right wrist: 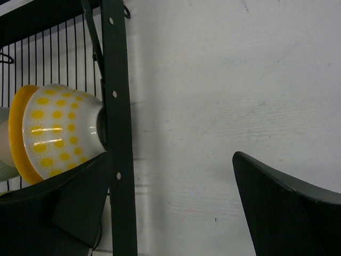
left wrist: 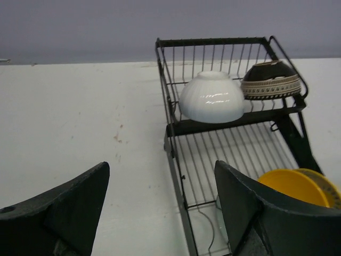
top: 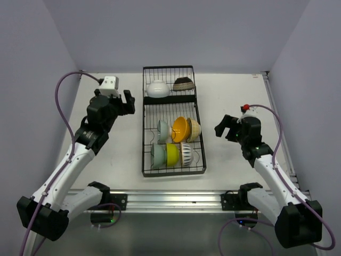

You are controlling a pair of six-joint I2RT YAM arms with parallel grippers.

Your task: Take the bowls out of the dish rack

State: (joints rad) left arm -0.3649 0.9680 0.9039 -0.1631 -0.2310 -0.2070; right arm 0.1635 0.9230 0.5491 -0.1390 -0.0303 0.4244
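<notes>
All 8 bowls (top: 180, 128) sit in the dish rack (top: 173, 172) at the middle of the table (top: 240, 96): 2 in the small far section, 6 on edge in the larger one. The left gripper (top: 129, 103) and right gripper (top: 226, 128) hover on either side of it, both with jaws spread and empty

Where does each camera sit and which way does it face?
Top external: above and behind the arms, looking down on the dish rack; both arms, left tool, right tool show.
Left wrist: on left arm, facing the white bowl; own fingers below.
Right wrist: on right arm, facing the rack's side, cream bowl; own fingers below.
Shared: white bowl, top and left wrist.
</notes>
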